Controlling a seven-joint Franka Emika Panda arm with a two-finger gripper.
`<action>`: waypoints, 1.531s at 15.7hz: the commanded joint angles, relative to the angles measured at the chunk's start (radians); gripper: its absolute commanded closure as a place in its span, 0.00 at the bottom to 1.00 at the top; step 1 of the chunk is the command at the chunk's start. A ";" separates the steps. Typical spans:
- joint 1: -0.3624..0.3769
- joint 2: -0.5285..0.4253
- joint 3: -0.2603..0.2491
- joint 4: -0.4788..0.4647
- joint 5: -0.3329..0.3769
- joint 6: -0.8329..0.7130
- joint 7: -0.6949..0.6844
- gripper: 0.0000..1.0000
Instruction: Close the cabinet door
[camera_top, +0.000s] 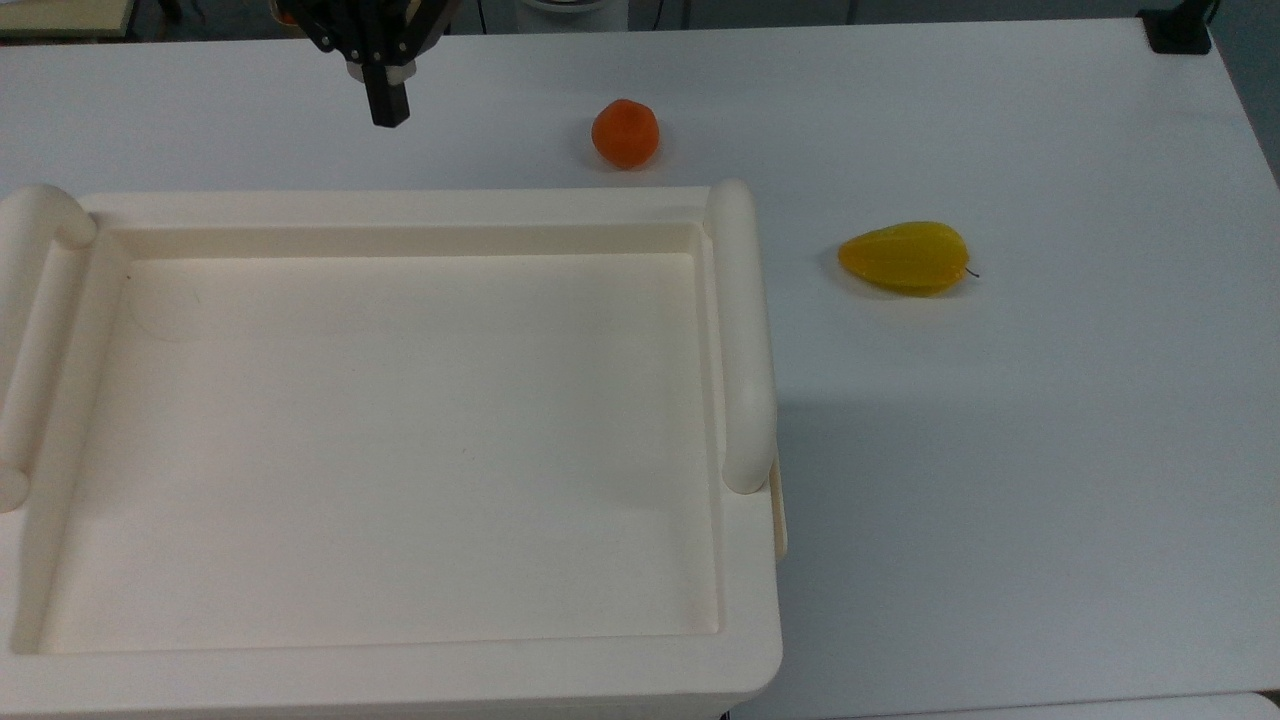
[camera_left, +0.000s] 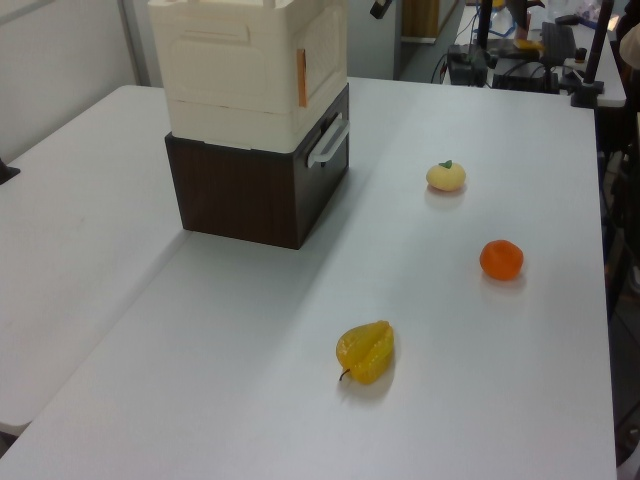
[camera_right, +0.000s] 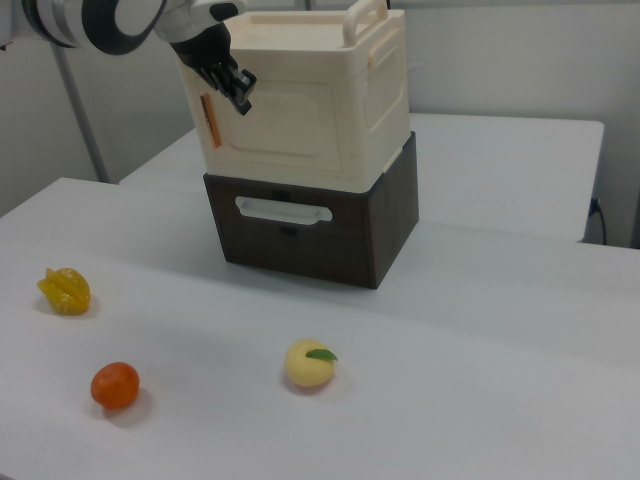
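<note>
The cabinet (camera_top: 400, 205) is a cream unit with a recessed tray top and rounded bar handles, stacked on a dark brown box. Its door (camera_right: 290, 115) lies flat against the front face, with an orange strip along one edge; in the left view the door (camera_left: 322, 55) sits flush too. My gripper (camera_right: 240, 90) hangs just in front of the door's upper left part in the right view, black fingers together, holding nothing. In the top view the gripper (camera_top: 388, 105) is above the table just beyond the cabinet's far rim. Its tip (camera_left: 380, 8) shows at the left view's top edge.
On the white table lie an orange (camera_top: 625, 133) (camera_left: 501, 259) (camera_right: 115, 385), a yellow starfruit (camera_top: 905, 257) (camera_left: 366, 350) (camera_right: 65, 290) and a pale yellow fruit (camera_left: 445, 176) (camera_right: 309, 364). The brown base (camera_right: 300, 240) has a white drawer handle.
</note>
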 joint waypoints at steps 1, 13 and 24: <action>0.014 -0.018 -0.005 -0.042 0.006 0.025 0.002 1.00; 0.117 -0.100 0.019 -0.162 -0.188 -0.411 -0.243 1.00; 0.102 -0.136 0.009 -0.229 -0.181 -0.422 -0.226 0.00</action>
